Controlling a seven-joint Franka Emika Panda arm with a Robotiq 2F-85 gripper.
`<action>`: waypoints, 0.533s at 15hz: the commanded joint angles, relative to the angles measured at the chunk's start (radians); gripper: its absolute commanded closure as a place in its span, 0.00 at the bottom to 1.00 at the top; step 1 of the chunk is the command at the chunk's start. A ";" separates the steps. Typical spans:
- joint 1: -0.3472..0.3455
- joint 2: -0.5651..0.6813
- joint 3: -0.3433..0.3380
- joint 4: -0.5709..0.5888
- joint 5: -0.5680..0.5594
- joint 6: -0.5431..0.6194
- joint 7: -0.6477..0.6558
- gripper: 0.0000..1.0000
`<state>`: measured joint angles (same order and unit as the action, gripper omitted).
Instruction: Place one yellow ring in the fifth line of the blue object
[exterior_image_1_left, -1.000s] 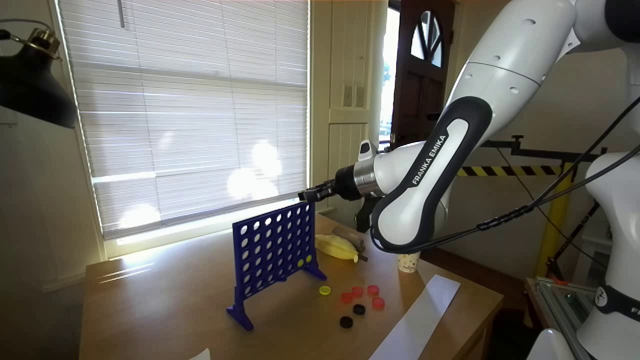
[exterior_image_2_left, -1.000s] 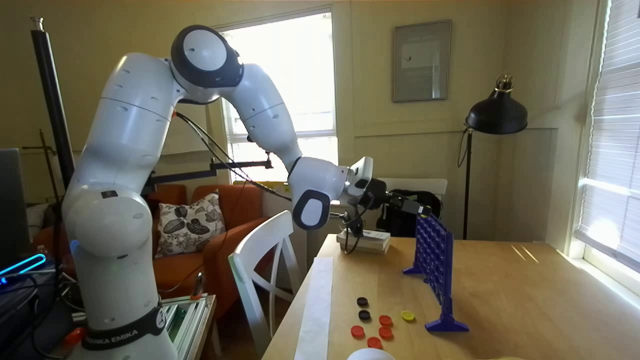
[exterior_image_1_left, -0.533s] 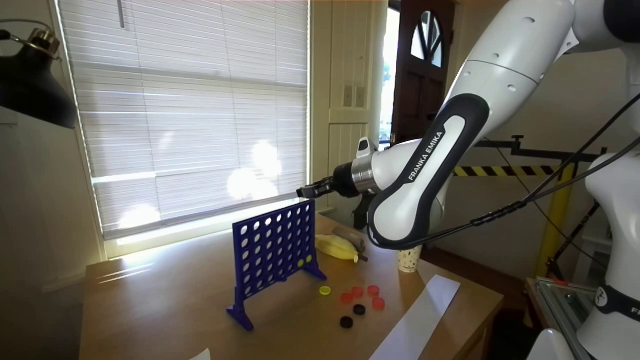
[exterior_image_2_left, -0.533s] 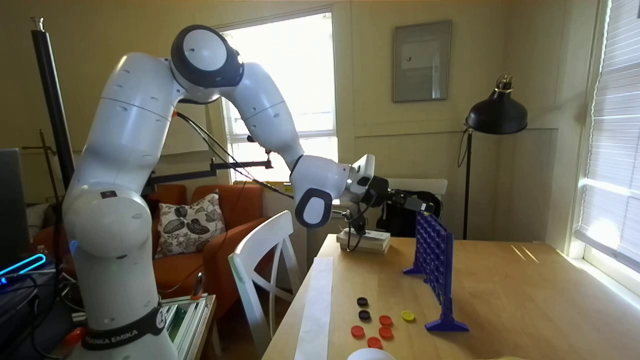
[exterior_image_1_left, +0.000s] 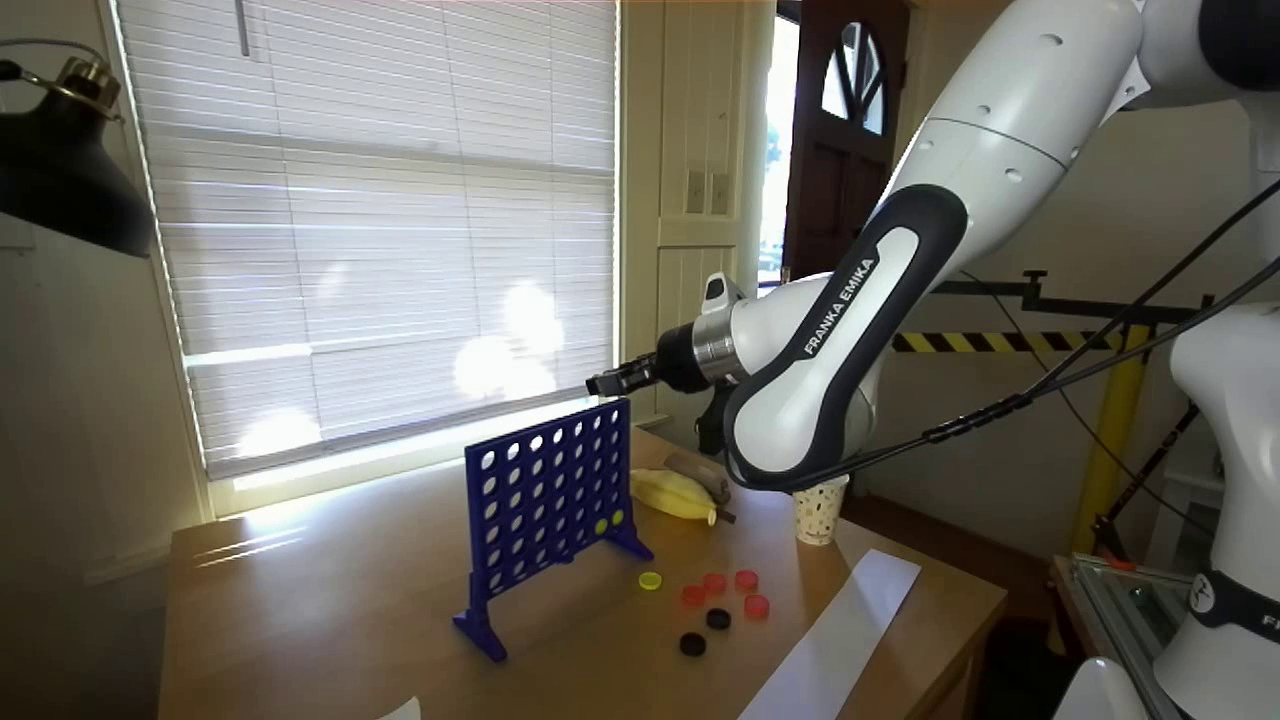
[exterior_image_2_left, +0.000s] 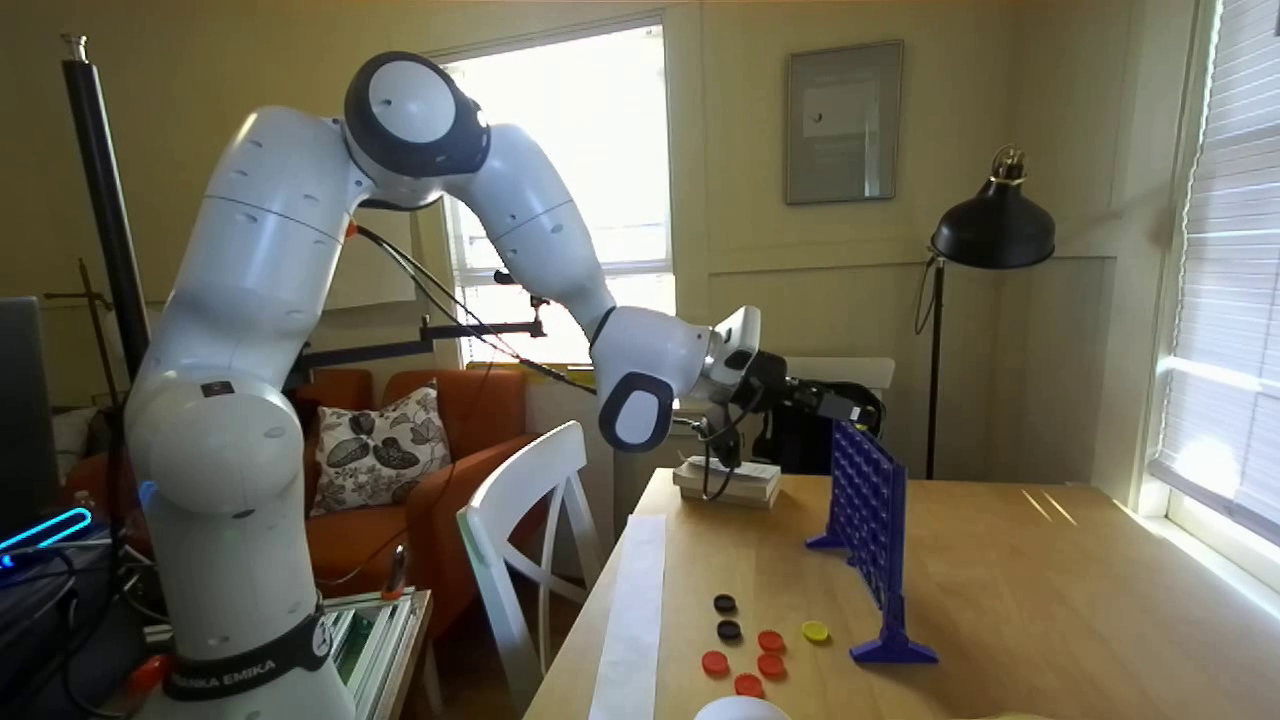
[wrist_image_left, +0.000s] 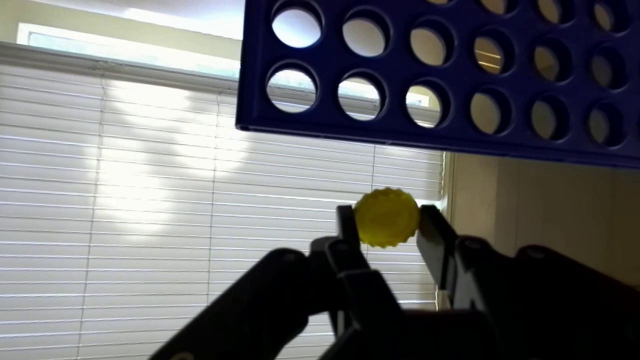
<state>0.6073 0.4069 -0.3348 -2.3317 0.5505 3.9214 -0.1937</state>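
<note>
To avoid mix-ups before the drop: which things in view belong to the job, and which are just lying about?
For the job:
yellow ring, held by the gripper
blue grid

Just lying about:
loose yellow token
four red tokens
two black tokens
banana-like thing
patterned cup
white strip

White glare patches on blinds (exterior_image_1_left: 370, 220), dim wall (exterior_image_1_left: 60, 400) beside

The yellow ring (wrist_image_left: 386, 218), scalloped at the rim, is held in the air, seemingly just above the far end of the upright blue object (exterior_image_2_left: 868, 510), a grid of round holes.
</note>
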 joint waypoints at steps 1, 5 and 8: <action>0.017 0.028 -0.013 0.051 0.048 -0.043 -0.044 0.90; 0.021 0.043 -0.019 0.075 0.049 -0.064 -0.058 0.90; 0.021 0.058 -0.022 0.094 0.049 -0.074 -0.061 0.90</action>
<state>0.6081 0.4342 -0.3420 -2.2839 0.5514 3.8700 -0.2154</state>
